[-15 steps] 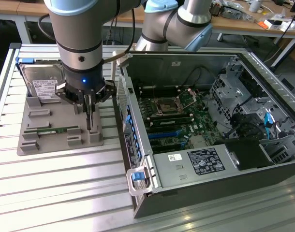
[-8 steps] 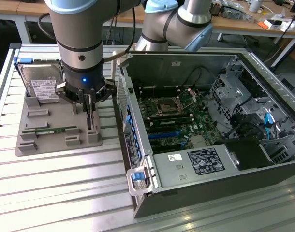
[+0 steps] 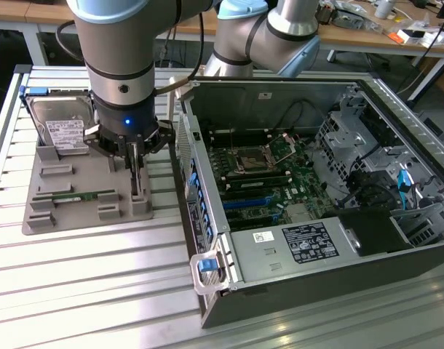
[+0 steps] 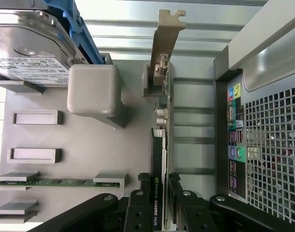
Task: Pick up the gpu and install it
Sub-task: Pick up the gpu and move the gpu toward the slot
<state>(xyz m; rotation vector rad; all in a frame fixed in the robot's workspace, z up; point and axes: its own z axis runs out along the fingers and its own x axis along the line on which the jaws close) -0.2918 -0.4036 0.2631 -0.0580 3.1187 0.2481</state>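
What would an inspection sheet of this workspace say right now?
Surface: slatted metal table with a gray holder tray on it.
Job's things: gpu standing on edge in the tray; open computer case beside it.
Clutter: hard drive and memory stick in the tray.
Grippers: gripper down over the gpu, fingers closed on its two faces.
Cables: black cables inside the case.
Surroundings: wooden benches beyond the table.

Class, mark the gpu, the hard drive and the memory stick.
gpu [image 4: 159, 159]: wrist view, black card edge.
hard drive [image 3: 62, 131]: exterior view, white label.
memory stick [image 4: 65, 182]: wrist view, green board.
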